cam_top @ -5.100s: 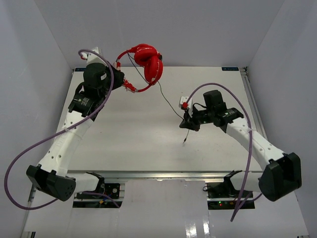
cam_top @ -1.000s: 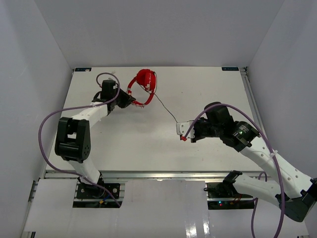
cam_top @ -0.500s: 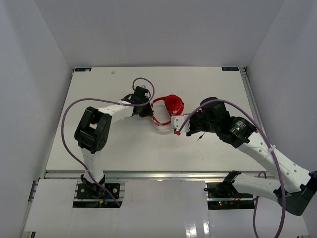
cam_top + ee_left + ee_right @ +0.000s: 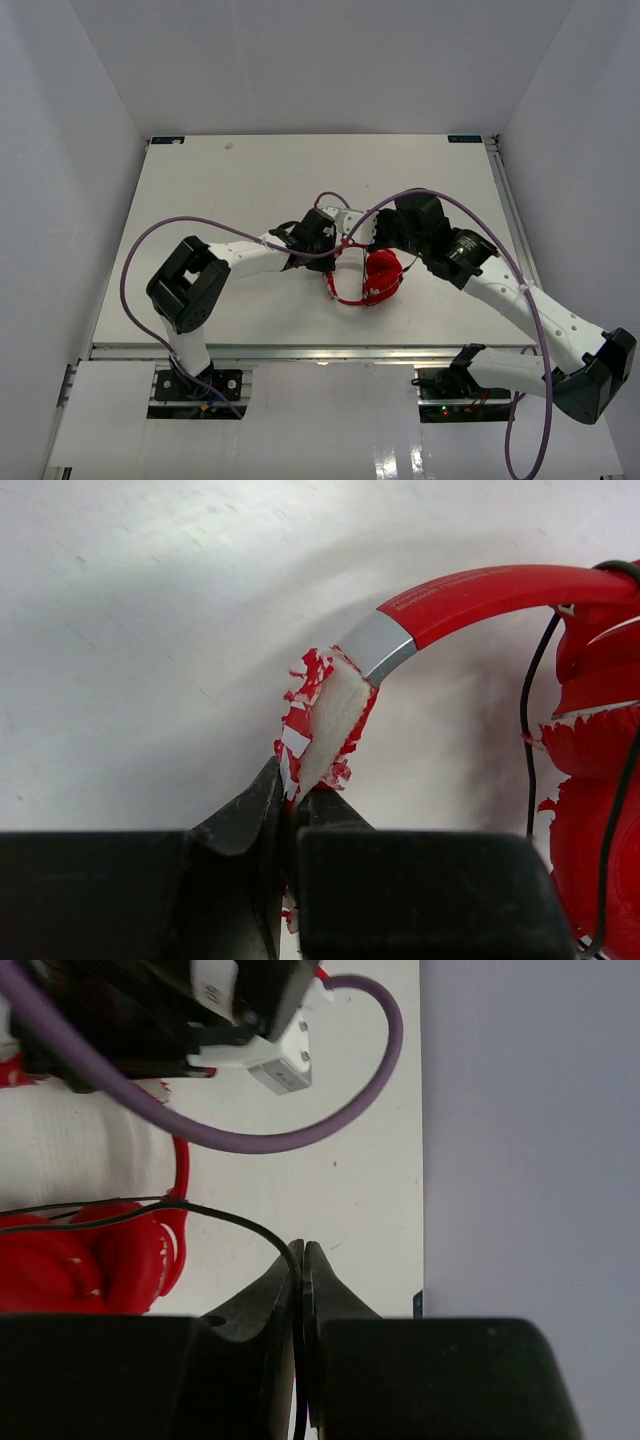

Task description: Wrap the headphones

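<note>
The red headphones hang near the table's middle front, earcups together, headband curving left and down. My left gripper is shut on the headband's worn whitish padding; a silver joint and the red band arc right to the earcups. My right gripper is shut on the thin black cable, which runs from its closed jaws left over the earcups. The cable also shows beside the earcups in the left wrist view.
Purple robot cables loop over both arms and cross near the headphones. The left arm's wrist fills the top left of the right wrist view. The table's right edge meets the grey wall.
The left arm has carried the headphones from the back left toward the middle front. Over the last half second the earcups moved right and nearer, and the two grippers closed in on each other.
</note>
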`<move>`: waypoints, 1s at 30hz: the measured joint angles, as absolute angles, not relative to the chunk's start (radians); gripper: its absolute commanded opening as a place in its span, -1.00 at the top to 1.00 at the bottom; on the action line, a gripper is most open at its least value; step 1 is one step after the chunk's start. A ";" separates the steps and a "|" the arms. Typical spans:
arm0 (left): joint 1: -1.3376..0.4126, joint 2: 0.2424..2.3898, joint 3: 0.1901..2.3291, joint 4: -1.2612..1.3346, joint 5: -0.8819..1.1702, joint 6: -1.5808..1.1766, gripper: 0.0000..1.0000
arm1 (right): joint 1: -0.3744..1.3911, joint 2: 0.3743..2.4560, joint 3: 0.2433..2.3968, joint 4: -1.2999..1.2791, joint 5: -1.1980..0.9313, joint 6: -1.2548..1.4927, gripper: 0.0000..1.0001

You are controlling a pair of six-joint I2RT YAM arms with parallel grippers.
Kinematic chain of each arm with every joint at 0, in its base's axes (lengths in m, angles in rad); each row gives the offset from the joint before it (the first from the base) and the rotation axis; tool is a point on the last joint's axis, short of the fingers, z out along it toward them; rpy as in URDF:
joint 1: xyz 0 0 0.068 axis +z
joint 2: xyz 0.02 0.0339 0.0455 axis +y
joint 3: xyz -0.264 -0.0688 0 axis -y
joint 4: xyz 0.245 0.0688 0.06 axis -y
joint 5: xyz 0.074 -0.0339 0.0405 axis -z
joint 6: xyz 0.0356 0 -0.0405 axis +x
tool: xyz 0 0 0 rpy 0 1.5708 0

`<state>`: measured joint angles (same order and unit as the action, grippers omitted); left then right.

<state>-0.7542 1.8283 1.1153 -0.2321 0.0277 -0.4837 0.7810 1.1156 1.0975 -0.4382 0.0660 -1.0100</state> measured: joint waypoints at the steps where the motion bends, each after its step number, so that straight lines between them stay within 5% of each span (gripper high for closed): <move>1: -0.766 1.806 1.099 -0.225 0.032 -0.479 1.00 | 0.766 1.120 1.097 -0.429 0.071 -1.003 0.85; 14: -0.895 1.515 0.954 -0.089 0.063 -0.441 1.00 | 0.526 1.164 1.022 -0.340 -0.019 -0.858 0.85; 30: -0.900 1.313 0.967 -0.171 -0.033 -0.444 1.00 | 0.277 1.223 1.017 -0.378 -0.549 -0.696 0.79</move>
<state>-0.9004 1.3134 0.9666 -0.1707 -0.0332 -0.4442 0.2769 1.2225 1.0171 -0.3780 -0.5488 -0.6958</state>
